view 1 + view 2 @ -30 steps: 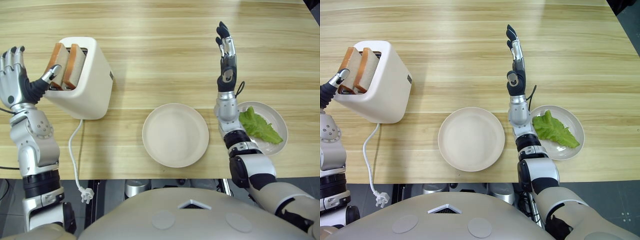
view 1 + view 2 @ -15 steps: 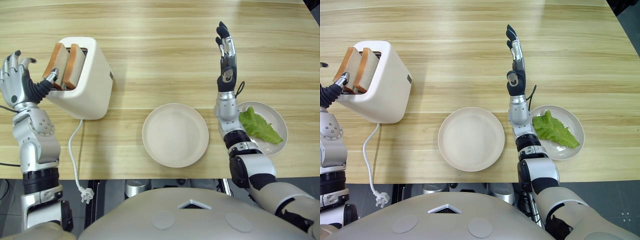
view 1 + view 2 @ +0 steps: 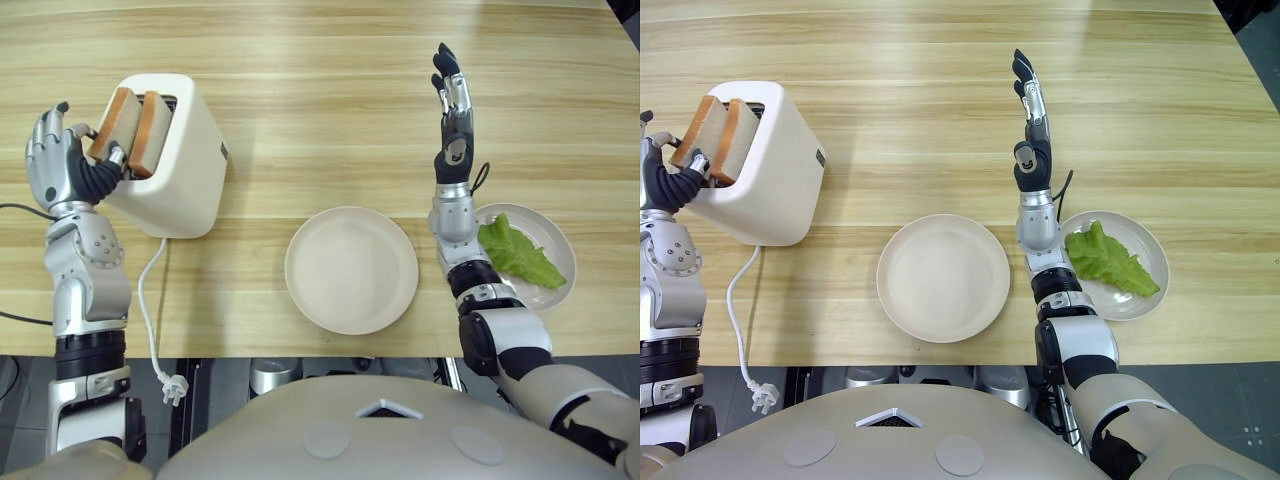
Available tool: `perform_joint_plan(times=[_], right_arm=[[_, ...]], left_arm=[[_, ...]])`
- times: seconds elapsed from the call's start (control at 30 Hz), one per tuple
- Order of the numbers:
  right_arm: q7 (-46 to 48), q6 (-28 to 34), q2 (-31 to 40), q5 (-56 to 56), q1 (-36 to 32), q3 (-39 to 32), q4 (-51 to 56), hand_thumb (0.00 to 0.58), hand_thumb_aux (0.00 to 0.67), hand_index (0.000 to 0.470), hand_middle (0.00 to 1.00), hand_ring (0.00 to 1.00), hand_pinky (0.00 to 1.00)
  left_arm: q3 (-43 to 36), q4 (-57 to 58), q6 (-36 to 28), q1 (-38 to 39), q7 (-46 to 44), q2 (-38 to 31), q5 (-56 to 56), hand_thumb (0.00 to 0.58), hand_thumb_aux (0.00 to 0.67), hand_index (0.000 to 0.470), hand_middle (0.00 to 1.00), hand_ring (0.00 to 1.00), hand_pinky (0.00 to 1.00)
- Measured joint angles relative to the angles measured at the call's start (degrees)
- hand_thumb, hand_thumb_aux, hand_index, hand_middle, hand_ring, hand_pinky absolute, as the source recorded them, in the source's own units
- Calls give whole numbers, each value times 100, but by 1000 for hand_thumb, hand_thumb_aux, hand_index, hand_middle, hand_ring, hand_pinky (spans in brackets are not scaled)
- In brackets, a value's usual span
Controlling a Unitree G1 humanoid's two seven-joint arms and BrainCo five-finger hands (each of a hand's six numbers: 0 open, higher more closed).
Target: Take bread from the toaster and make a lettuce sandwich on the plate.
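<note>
A white toaster (image 3: 185,170) stands at the table's left with two toasted bread slices upright in its slots. My left hand (image 3: 65,160) is against the toaster's left side, its fingers curled around the left slice (image 3: 113,118), thumb on the slice's right face and index finger at its left; the right slice (image 3: 150,125) is untouched. An empty cream plate (image 3: 350,270) lies at the front middle. A green lettuce leaf (image 3: 520,252) lies on a smaller plate (image 3: 555,232) at the right. My right hand (image 3: 452,110) stands open, fingers straight and pointing away, just left of and beyond the lettuce plate.
The toaster's white cord (image 3: 148,310) trails over the table's front edge, ending in a plug (image 3: 172,390). Bare wooden tabletop stretches across the far half and between the toaster and the cream plate.
My left hand has moved right to the toaster and its spread fingers have curled around the left slice. The right arm has kept still.
</note>
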State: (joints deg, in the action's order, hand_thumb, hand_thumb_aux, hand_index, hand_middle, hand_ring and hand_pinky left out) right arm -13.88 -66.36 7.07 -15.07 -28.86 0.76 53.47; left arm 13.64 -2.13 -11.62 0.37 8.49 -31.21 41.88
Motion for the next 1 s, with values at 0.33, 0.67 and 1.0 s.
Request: perform_joint_plan(times=[0.33, 0.67, 1.0], right_arm=[[-13, 0, -1, -13, -1, 1, 1, 0, 0, 0, 0, 0, 0], [-405, 122, 382, -339, 171, 206, -736, 0, 0, 0, 0, 0, 0], [-1777, 858, 2567, -2305, 2225, 1623, -2531, 0, 0, 0, 0, 0, 0]], left_arm=[[171, -281, 106, -89, 346, -85, -153, 580, 670, 460, 1000, 1000, 1000], [844, -1582, 482, -760, 1317, -210, -155, 580, 670, 460, 1000, 1000, 1000], [-69, -2737, 1020, -1077, -777, 203, -2660, 580, 670, 460, 1000, 1000, 1000]])
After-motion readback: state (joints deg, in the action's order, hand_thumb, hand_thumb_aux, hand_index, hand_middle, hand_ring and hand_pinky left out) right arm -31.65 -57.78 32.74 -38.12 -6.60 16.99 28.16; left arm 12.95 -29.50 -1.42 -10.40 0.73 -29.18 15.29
